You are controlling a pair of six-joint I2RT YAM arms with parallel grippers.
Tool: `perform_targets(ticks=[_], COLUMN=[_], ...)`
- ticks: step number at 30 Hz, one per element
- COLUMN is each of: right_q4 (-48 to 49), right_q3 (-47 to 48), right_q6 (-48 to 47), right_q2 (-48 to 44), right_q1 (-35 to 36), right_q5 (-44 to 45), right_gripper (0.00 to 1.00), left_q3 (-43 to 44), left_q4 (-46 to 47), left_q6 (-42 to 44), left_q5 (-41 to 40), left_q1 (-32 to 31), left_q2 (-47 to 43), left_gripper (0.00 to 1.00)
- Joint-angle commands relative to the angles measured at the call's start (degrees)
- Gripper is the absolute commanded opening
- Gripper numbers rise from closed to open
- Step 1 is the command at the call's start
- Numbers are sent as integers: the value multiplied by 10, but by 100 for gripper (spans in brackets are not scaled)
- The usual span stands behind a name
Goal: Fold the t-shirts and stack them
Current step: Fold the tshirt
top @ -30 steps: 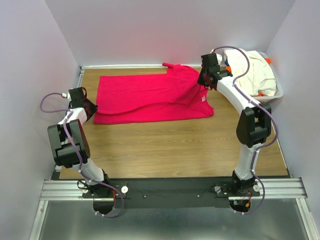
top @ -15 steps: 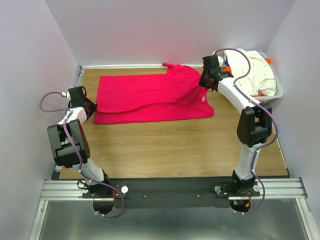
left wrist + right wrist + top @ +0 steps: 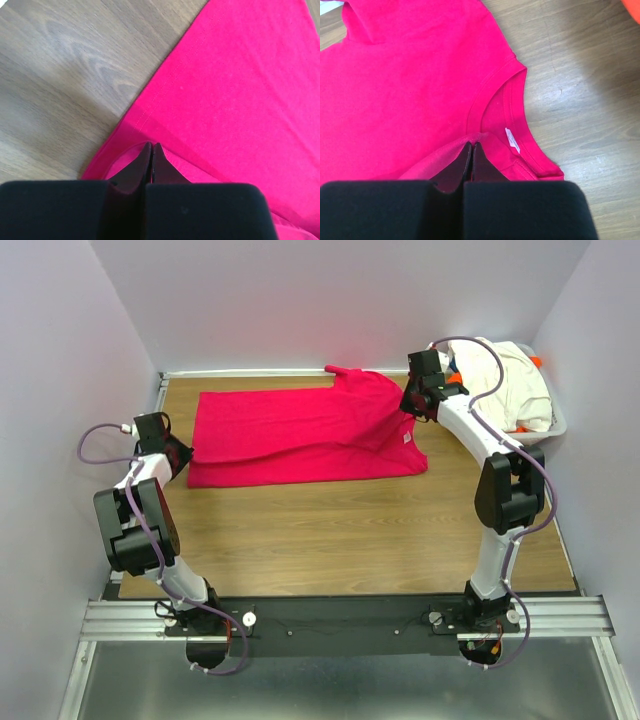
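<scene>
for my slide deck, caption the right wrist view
Right gripper shut on a pinch of the crimson-pink t-shirt beside its collar.

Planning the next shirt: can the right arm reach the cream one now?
Probably, once it lets go: right gripper is shut on the pink shirt, and the cream shirt lies uncovered close beside it.

Back wall (image 3: 330,300): plain pale lilac-white, beyond the left pincer (image 3: 188,454) and the right pincer (image 3: 404,412).
Left wall (image 3: 60,390): same tone, close outside the left pincer.
Right wall (image 3: 605,390): same tone, well outside the right pincer.
Table top (image 3: 330,530): light-brown wood grain, under both pincers.
Rail (image 3: 340,618): silver slotted metal, nearer than both pincers, along the table's near edge.
Light: soft, even; pale sheen on the wood right of the right pincer.
</scene>
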Motion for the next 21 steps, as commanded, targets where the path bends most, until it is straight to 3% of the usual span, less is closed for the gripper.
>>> perform_targets(ticks=[1, 9, 11, 15, 19, 21], right_q4=[10, 10, 10, 9, 8, 8], right_q3=[14, 35, 49, 99, 129, 140], right_q6=[-2, -5, -8, -18, -25, -26], right_q2=[-14, 13, 23, 67, 98, 106], right_q1=[-5, -8, -8, -10, -11, -12], right_q5=[-10, -21, -26, -50, -62, -65], right_gripper=[0, 0, 0, 0, 6, 9], left_q3=[18, 26, 29, 46, 55, 53], left_q4=[5, 11, 12, 18, 21, 18], left_q6=[5, 6, 7, 11, 15, 20], left_q5=[8, 10, 4, 2, 4, 5], left_q1=[5, 5, 5, 7, 7, 7], left_q2=[16, 28, 34, 49, 37, 24], left_gripper=[0, 0, 6, 48, 65, 68])
